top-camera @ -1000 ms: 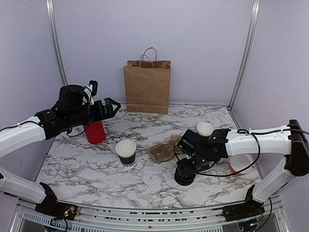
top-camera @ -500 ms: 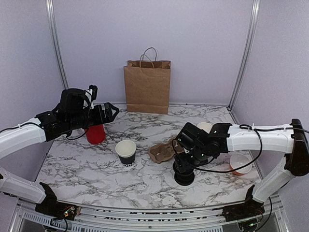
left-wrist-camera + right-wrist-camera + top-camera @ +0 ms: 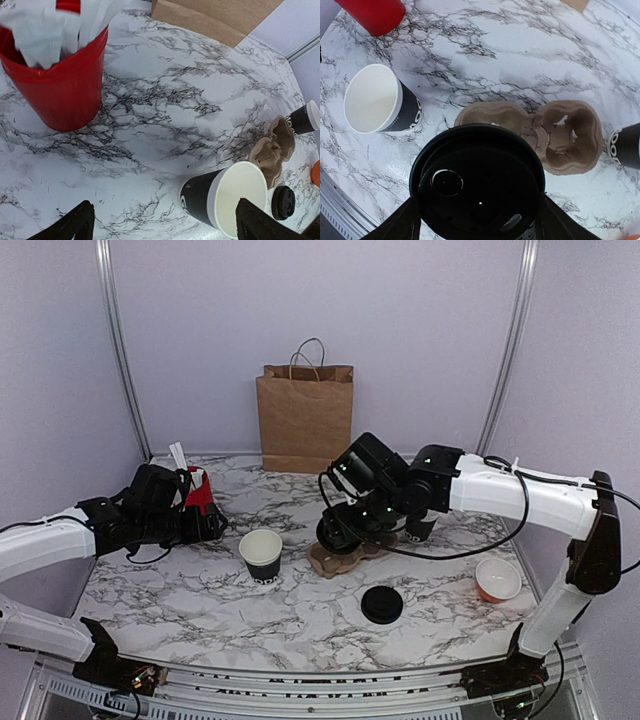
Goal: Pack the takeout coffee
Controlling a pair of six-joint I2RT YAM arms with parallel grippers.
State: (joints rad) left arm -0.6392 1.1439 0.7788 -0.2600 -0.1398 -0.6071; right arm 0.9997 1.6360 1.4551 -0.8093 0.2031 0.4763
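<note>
The takeout coffee [image 3: 261, 555], a black paper cup with white print near its base and a white inside, stands open left of centre [image 3: 220, 200] [image 3: 382, 102]. My right gripper [image 3: 340, 530] hangs over the cardboard carrier [image 3: 340, 560], shut on a flat round black lid [image 3: 477, 185] that fills the span between its fingers. My left gripper [image 3: 208, 525] is open and low beside the red holder [image 3: 200, 495]; nothing lies between its fingers [image 3: 75, 222]. The cup sits just ahead of the left gripper, to its right.
A brown paper bag [image 3: 305, 420] stands upright at the back. A second black lid [image 3: 381, 604] lies near the front. An orange bowl [image 3: 497, 580] sits at the right. Another black cup [image 3: 626, 145] stands beside the carrier [image 3: 555, 135]. The red holder [image 3: 60, 85] carries white straws.
My right gripper has lifted a black lid from the front of the table and carried it left and back over the carrier. My left arm has dropped lower beside the red holder.
</note>
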